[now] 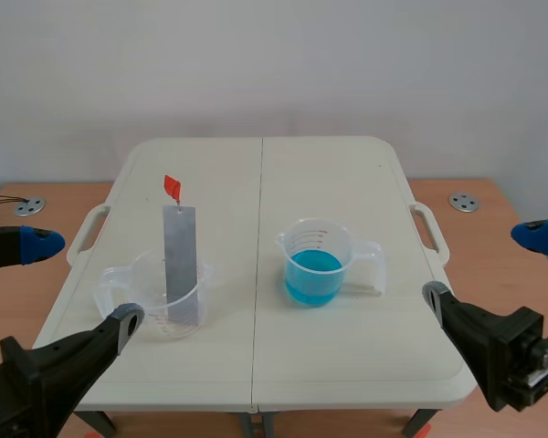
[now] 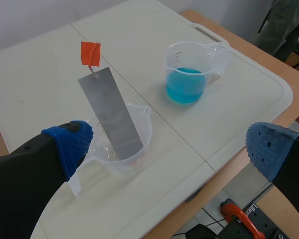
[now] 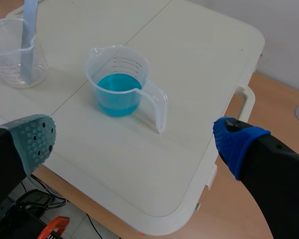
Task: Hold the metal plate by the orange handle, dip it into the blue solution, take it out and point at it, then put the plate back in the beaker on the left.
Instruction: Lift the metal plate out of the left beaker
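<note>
A grey metal plate (image 1: 180, 251) with an orange handle (image 1: 172, 188) stands tilted in an empty clear beaker (image 1: 169, 294) on the table's left half. A second clear beaker (image 1: 316, 262) holds blue solution (image 1: 313, 276) on the right half. My left gripper (image 1: 78, 290) is open at the table's near left corner, short of the plate's beaker (image 2: 120, 144); the plate (image 2: 109, 113) and handle (image 2: 89, 53) lie ahead of its fingers. My right gripper (image 1: 484, 261) is open off the table's right edge, with the blue beaker (image 3: 118, 87) ahead of it and the plate (image 3: 28, 35) beyond.
The white folding table (image 1: 347, 173) has carry handles (image 1: 429, 230) on both sides and stands on a wooden desk. Round metal plates (image 1: 463, 202) sit at either side. Cables and an orange-handled tool (image 2: 241, 224) lie below the near edge.
</note>
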`<state>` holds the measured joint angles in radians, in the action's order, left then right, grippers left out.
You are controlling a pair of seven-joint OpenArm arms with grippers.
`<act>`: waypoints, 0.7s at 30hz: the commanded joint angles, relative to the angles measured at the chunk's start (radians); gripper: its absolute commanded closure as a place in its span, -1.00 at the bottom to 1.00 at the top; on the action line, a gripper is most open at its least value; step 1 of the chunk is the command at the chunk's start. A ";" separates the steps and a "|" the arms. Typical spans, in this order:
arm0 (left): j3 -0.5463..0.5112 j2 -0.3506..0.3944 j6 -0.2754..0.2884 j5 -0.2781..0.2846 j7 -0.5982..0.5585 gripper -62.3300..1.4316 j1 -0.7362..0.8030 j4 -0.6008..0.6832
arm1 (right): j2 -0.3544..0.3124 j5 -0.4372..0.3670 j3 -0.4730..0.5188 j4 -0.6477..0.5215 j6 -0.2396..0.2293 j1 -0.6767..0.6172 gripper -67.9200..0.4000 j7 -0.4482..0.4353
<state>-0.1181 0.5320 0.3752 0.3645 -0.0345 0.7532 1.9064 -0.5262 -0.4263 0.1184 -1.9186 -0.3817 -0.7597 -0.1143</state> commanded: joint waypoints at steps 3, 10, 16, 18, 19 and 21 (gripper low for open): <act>-0.003 -0.005 0.002 0.009 -0.013 -1.00 0.000 0.006 | -0.005 -0.003 0.006 -0.015 0.000 0.009 -0.95 -0.015; -0.003 -0.005 0.002 0.009 -0.013 -1.00 0.000 0.006 | -0.005 -0.003 0.006 -0.015 0.000 0.011 -0.95 -0.015; -0.003 -0.005 0.002 0.009 -0.008 -1.00 0.000 0.006 | -0.005 0.005 0.005 -0.015 -0.007 0.050 -0.95 0.004; -0.003 -0.005 0.002 0.009 0.002 -1.00 0.000 0.006 | -0.005 0.005 0.005 -0.015 -0.008 0.078 -0.95 0.008; -0.003 -0.005 0.002 0.009 0.008 -1.00 0.000 0.006 | -0.005 0.005 0.005 -0.015 -0.009 0.093 -0.95 0.014; -0.003 -0.005 0.002 0.009 0.016 -1.00 0.000 0.006 | -0.005 0.006 -0.003 -0.015 -0.018 0.130 -0.95 0.028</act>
<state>-0.1181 0.5320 0.3752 0.3645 -0.0063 0.7532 1.9064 -0.5262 -0.4110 0.1184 -1.9186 -0.3977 -0.6529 -0.0750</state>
